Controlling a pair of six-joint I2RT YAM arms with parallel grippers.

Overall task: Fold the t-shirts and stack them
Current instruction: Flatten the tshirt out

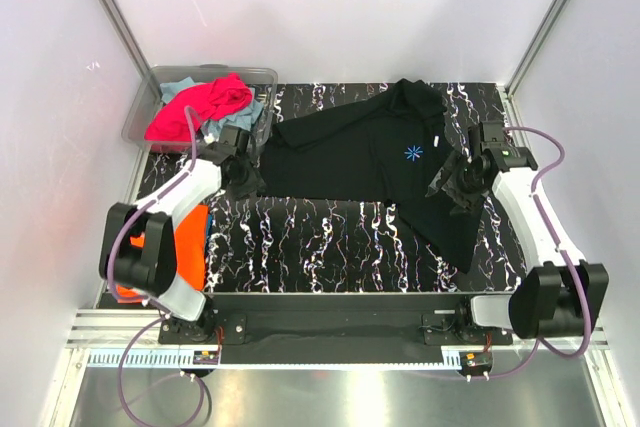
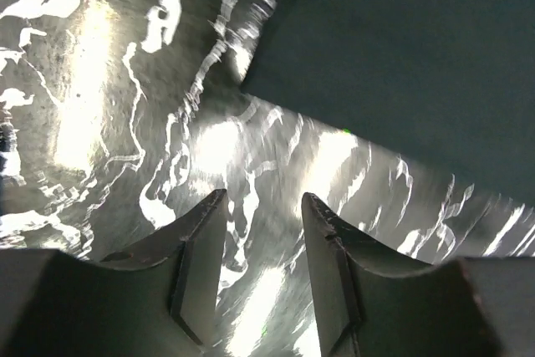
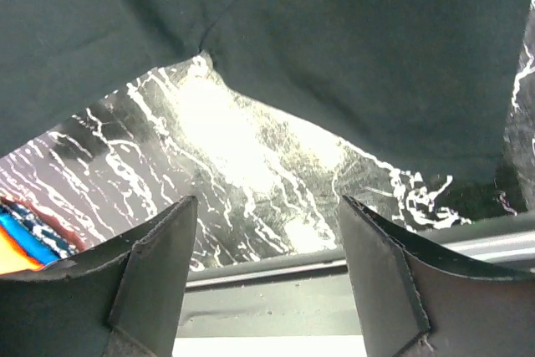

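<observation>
A large black t-shirt [image 1: 370, 152] with a small blue logo lies spread across the back of the marbled table, one sleeve trailing toward the front right. My left gripper [image 1: 243, 179] hovers at its left hem corner, open and empty; in the left wrist view the black cloth [image 2: 401, 56] lies ahead of the gripper [image 2: 263, 200]. My right gripper [image 1: 455, 185] sits over the shirt's right side, open with nothing between its fingers; the black cloth [image 3: 334, 48] lies beyond this gripper [image 3: 267, 205]. An orange t-shirt [image 1: 188, 242] lies at the left edge. Magenta-pink [image 1: 205, 105] and teal-blue [image 1: 180, 89] shirts fill the bin.
A clear plastic bin [image 1: 262, 77] stands at the back left corner. White walls close in both sides and the back. A metal rail [image 1: 330, 332] runs along the near table edge by the arm bases.
</observation>
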